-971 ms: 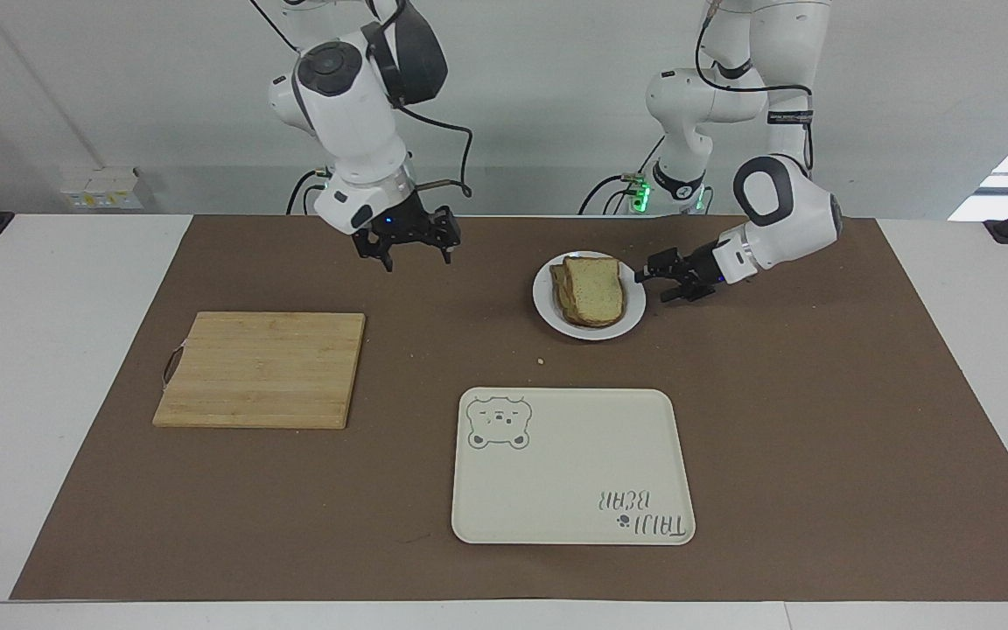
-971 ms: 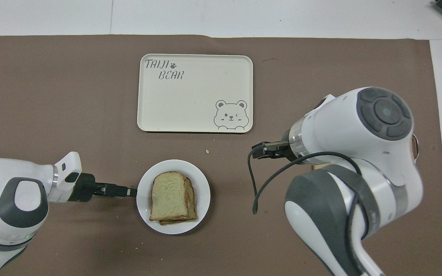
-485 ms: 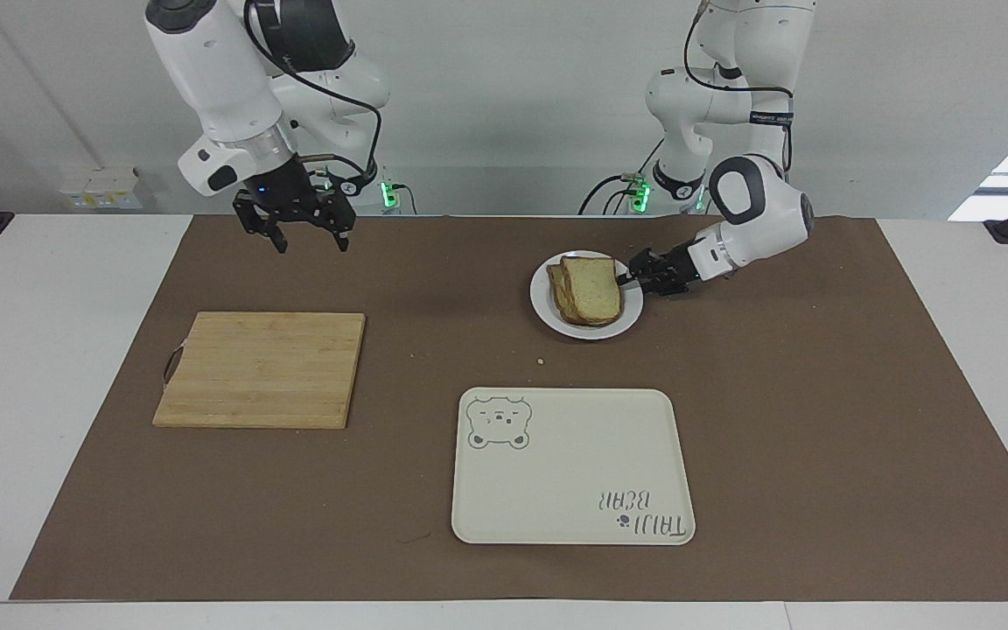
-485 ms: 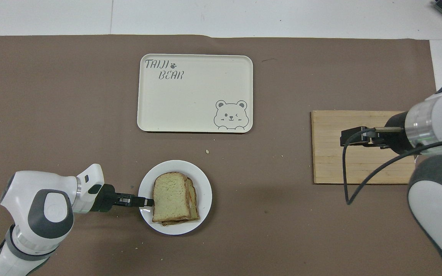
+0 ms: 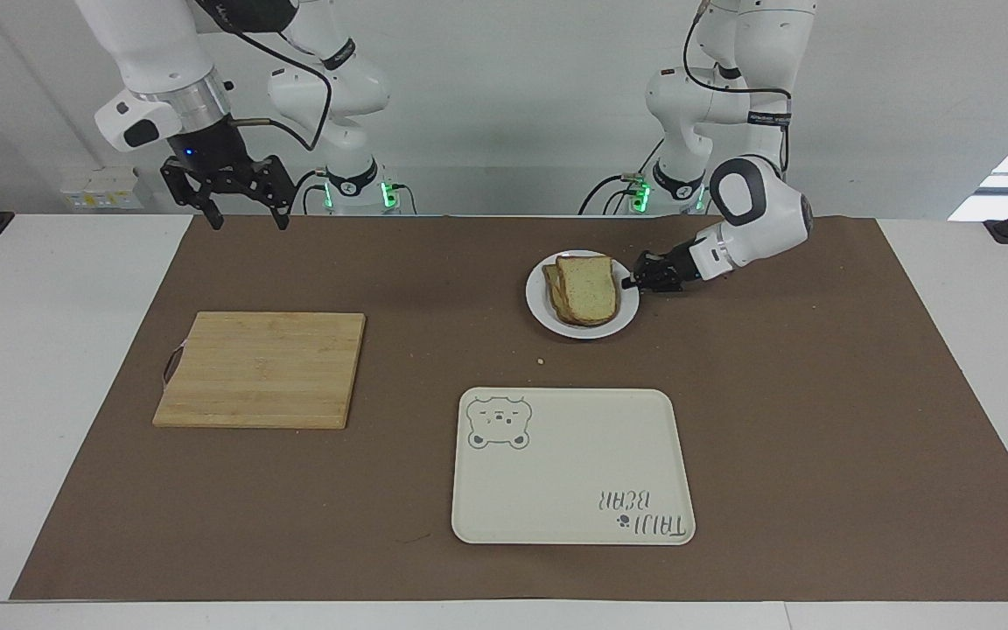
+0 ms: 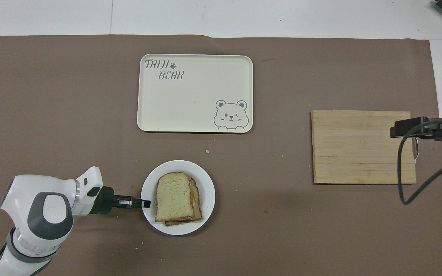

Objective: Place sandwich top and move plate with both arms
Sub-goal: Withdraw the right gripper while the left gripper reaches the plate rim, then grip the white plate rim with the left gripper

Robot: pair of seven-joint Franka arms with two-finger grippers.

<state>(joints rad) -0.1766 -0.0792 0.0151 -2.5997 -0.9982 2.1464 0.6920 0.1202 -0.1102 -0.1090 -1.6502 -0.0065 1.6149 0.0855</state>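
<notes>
The sandwich top [image 5: 589, 285] lies on a stack of slices on the small white plate [image 5: 539, 306]. In the overhead view the top [image 6: 173, 195] covers part of the plate [image 6: 178, 166]. My left gripper [image 5: 631, 282] is low at the plate's rim toward the left arm's end and is shut on the rim; it also shows in the overhead view [image 6: 146, 203]. My right gripper [image 5: 243, 214] is open and empty, raised high over the mat's edge by the robots, at the right arm's end. In the overhead view the right gripper [image 6: 399, 128] covers the cutting board's edge.
A cream bear tray [image 5: 570, 464] lies farther from the robots than the plate; it also shows in the overhead view [image 6: 194, 96]. A wooden cutting board [image 5: 261, 369] lies toward the right arm's end, also in the overhead view [image 6: 359, 147]. A crumb [image 5: 540, 360] lies between the plate and the tray.
My right arm swung up and away from the table's middle toward its own end. My left gripper moved onto the plate's rim and shut; the plate slid slightly toward the right arm's end.
</notes>
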